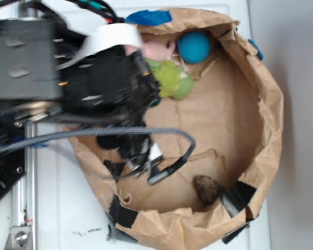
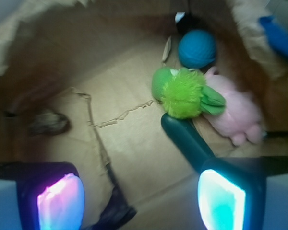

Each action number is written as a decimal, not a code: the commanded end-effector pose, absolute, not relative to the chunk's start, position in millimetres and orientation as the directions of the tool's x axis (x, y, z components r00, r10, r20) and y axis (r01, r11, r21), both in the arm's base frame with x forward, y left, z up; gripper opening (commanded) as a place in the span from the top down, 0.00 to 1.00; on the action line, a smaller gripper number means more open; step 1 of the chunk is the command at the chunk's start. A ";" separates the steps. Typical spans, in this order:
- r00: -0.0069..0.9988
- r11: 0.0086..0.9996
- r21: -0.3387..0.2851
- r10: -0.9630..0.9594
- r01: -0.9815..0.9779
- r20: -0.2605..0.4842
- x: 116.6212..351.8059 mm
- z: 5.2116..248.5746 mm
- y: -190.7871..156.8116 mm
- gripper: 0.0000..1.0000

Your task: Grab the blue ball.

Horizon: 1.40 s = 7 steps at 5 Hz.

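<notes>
- Step in hand: approach. The end effector (image 2: 141,196) is open and empty, its two pads lit at the bottom of the wrist view with a wide gap between them.
- Blue ball (image 1: 193,47) sits untouched on the floor of the brown paper bag (image 1: 268,120), against the bag wall at the upper centre of the exterior frame.
- In the wrist view the blue ball (image 2: 197,48) is upper right of centre, well apart from the pads and off to the right of the gap's midline.
- Clutter: green plush toy (image 2: 185,92) lies between the end effector and the ball, just beside the ball; pink plush toy (image 2: 235,115) is touching the green one on its right (both look soft, easy to snag).
- A dark teal handle-like item (image 2: 185,139) runs from the right pad up to the green plush; can't tell what it is.
- Small brown lump (image 1: 207,188) at lower right of the bag floor, well clear of the path.
- Next move, my read: travel up-frame and right past the green plush, centre the gap over the ball, descend, then close. Bag wall just behind the ball limits overshoot.
</notes>
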<state>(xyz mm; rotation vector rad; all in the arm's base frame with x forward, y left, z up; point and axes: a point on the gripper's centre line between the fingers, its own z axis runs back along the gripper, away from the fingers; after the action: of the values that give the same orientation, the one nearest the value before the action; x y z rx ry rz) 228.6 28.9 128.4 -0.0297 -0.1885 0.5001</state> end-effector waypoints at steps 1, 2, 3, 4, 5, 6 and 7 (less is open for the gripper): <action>0.829 0.850 -0.100 0.526 -0.517 0.189 291.5 137.7 65.5 0.00; 0.833 0.854 -0.072 0.519 -0.515 0.191 304.8 132.5 67.1 0.00; 0.823 0.845 -0.059 0.532 -0.532 0.199 309.1 126.3 70.7 0.00; 0.837 0.861 -0.047 0.504 -0.506 0.214 292.1 117.4 57.4 0.00; 0.846 0.870 -0.026 0.485 -0.493 0.221 283.4 114.2 49.6 0.00; 0.841 0.867 -0.019 0.487 -0.497 0.235 283.2 110.8 54.2 0.00; 0.832 0.866 -0.018 0.486 -0.500 0.267 286.1 108.1 61.1 0.00</action>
<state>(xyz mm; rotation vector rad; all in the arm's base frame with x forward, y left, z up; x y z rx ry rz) 285.3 51.8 94.5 0.0578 -0.2258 0.4960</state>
